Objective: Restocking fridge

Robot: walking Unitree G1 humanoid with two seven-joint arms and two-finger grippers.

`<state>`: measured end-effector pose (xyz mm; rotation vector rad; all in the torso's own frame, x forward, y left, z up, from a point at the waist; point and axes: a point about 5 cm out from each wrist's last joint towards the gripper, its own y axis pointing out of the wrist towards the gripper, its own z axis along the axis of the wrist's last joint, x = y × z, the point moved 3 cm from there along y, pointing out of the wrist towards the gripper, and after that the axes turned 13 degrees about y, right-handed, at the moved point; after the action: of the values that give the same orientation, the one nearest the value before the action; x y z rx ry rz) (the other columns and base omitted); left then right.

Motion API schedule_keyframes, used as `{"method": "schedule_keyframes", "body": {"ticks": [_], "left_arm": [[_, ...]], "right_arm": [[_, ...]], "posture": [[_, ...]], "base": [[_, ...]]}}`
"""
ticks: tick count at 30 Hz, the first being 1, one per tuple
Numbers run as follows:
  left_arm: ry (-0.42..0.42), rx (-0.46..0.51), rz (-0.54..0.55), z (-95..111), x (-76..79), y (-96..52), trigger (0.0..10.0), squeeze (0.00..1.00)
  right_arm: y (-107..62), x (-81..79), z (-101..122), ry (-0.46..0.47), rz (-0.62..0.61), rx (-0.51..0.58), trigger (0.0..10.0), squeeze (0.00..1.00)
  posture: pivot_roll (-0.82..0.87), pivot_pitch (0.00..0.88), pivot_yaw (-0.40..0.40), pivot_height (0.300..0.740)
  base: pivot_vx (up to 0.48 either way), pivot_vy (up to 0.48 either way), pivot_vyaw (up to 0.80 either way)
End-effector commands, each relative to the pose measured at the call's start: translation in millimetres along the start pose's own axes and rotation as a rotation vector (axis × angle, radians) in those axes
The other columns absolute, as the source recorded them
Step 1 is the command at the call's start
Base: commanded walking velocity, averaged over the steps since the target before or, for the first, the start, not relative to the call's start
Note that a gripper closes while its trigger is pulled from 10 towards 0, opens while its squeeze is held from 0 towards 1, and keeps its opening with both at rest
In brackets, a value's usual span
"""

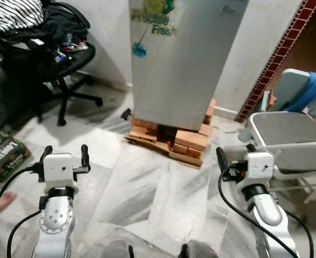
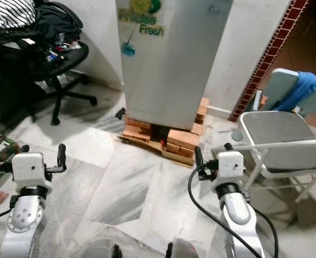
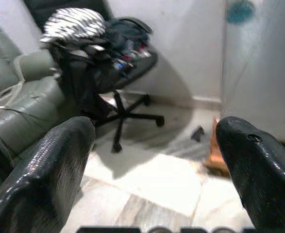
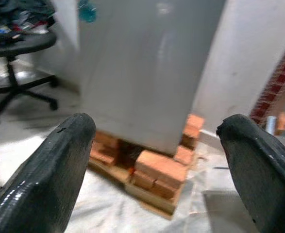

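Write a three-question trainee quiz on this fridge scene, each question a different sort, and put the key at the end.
1. True or false: the fridge door is shut.
2. Multiple choice: what does the fridge stand on? A) a wooden crate B) stacked bricks C) the bare floor
3. Fill in: the office chair piled with clothes stands to the robot's ____ of the fridge.

Key
1. True. The silver front is closed, and both the left gripper and right gripper are open, empty and short of it.
2. B. Orange bricks lie under its base.
3. Left. The folding chair stands on the right.
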<state>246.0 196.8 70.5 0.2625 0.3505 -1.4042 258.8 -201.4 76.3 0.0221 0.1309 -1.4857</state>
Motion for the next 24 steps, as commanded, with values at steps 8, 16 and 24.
{"method": "schedule_keyframes", "body": {"ticks": [8,16,24], "left_arm": [[0.011,-0.006,-0.026,-5.6,3.4,-5.1,10.0,0.0],[0.038,-0.001,-0.021,-8.2,7.8,-1.3,10.0,0.0],[0.039,0.045,-0.1,1.0,24.4,14.3,10.0,0.0]], "right_arm": [[1.6,-6.8,-8.3,0.084,-0.043,-0.034,10.0,0.0],[8.9,-14.9,-20.4,0.131,-0.115,-0.005,10.0,0.0],[7.1,-3.5,-24.2,0.12,-0.158,-0.002,10.0,0.0]], "posture": [[0.06,0.034,0.022,0.74],[0.06,0.0,0.051,0.74],[0.01,0.0,0.082,0.74]], "base": [[0.0,0.48,0.0],[0.0,0.237,0.0],[0.0,0.0,0.0]]}}
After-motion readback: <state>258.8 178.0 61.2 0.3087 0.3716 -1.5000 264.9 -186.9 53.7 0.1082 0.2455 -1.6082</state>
